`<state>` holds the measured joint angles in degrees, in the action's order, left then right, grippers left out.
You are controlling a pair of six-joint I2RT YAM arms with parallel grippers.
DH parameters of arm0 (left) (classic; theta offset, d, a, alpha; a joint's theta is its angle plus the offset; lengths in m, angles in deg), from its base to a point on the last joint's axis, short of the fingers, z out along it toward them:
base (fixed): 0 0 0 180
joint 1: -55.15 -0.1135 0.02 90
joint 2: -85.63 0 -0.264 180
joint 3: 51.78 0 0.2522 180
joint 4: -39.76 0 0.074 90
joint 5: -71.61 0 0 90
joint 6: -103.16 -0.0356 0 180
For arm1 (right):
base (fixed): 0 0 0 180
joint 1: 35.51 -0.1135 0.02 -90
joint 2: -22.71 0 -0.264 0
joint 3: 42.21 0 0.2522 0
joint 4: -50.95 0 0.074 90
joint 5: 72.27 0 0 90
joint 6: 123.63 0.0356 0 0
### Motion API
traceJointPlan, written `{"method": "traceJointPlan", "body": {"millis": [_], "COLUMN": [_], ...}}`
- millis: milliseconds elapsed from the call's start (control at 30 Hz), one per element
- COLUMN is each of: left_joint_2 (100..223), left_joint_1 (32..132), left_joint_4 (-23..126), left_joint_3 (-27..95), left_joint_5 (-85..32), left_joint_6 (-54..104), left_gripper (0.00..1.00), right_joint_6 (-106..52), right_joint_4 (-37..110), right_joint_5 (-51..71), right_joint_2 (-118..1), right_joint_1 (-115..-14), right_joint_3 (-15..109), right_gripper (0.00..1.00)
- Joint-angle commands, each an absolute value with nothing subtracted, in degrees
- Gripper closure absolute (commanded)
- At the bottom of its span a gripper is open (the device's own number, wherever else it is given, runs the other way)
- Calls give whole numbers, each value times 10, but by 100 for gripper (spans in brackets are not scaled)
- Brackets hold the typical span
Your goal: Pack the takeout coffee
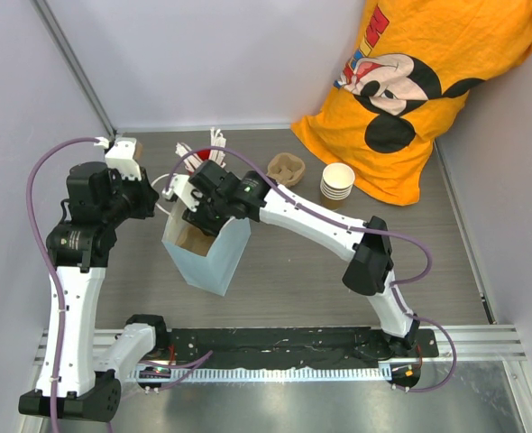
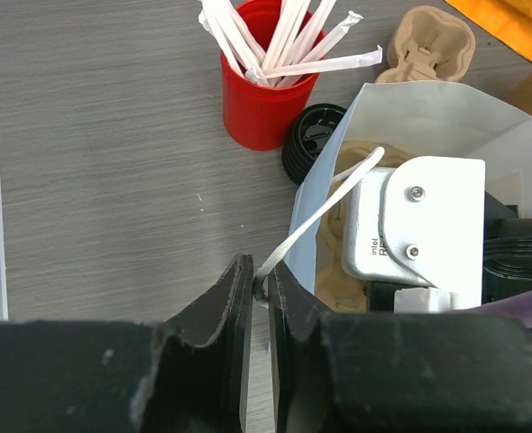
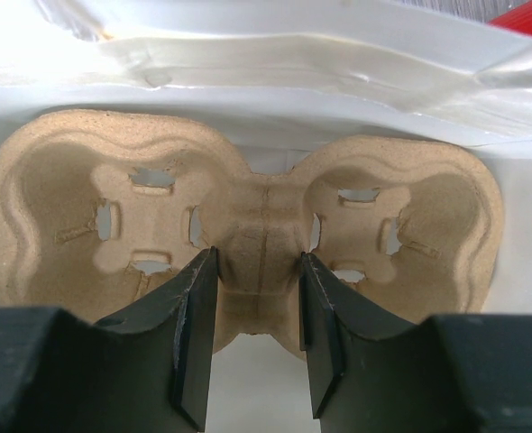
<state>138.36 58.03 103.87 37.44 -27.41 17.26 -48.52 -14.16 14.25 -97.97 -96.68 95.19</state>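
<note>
Left claw [image 2: 259, 278] pinches bag [image 2: 428, 117] handle, right claw [image 3: 257, 275] clamps tray [image 3: 68, 180] ridge inside; tray released tilted may wedge, a tug could topple bag.

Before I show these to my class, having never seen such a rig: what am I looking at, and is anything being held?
These are two robot arms bolted to a table. One picture looks down from above; the other two come from cameras on each wrist. The left gripper pinches the white handle of a paper bag. The right gripper, reaching inside the bag, clasps a pulp cup carrier by its middle. On the table stand a red cup of sticks, black lids, stacked paper cups and another carrier.
</note>
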Motion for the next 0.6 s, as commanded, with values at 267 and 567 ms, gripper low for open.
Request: {"method": "traceJointPlan", "body": {"millis": [267,567], "left_joint_2": [1381,1382], "left_joint_1": [578,578], "left_joint_4": [1015,1014], "left_joint_3": [371,370], "left_joint_5": [-274,-274], "left_joint_6": [176,176], "left_gripper": [85,85], "right_joint_6": [-492,-499], "right_joint_4": [-161,-177], "right_joint_5": [146,147], "right_joint_2": [-985,-988], "right_joint_1": [-970,-973], "right_joint_3": [990,994], "right_gripper": [99,99]}}
